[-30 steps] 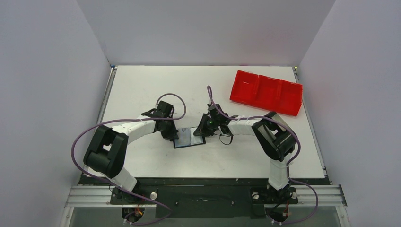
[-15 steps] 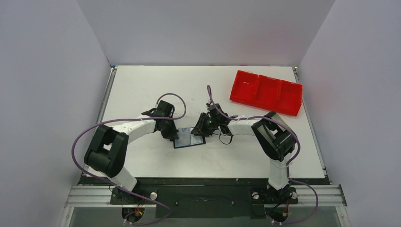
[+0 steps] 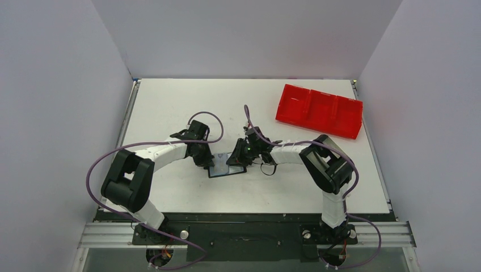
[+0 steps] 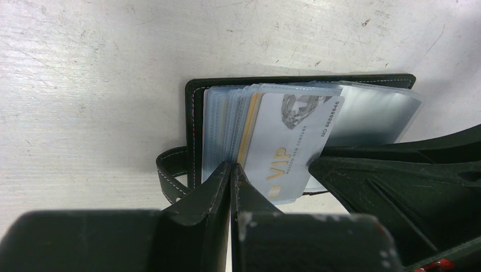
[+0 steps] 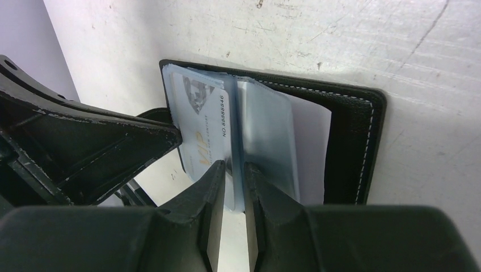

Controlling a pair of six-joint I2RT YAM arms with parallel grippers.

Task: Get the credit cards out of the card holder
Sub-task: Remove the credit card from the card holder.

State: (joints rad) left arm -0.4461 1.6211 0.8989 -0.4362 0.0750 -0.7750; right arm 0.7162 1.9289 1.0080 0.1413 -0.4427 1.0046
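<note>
Open black stitched card holder (image 3: 220, 170) lies mid-table. The left gripper (image 4: 231, 168), jaws together, pins its 9 o'clock side. The right gripper (image 5: 232, 169), jaws narrowly apart, seemingly straddles the silver-grey plastic VIP card (image 4: 290, 148). Pinch firmly and pull toward 3 o'clock.

Black card holder (image 5: 346, 130) lies open; silver VIP card (image 4: 289, 141) sticking out, tilted

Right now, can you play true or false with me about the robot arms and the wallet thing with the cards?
1. The card holder lies open on the table. True.
2. The red tray touches the card holder. False: it sits apart, near the table's far right corner.
3. The left gripper is wide open. False: it is shut, its tips at the holder's clear sleeves.
4. A VIP card sits among those sleeves. True.
</note>
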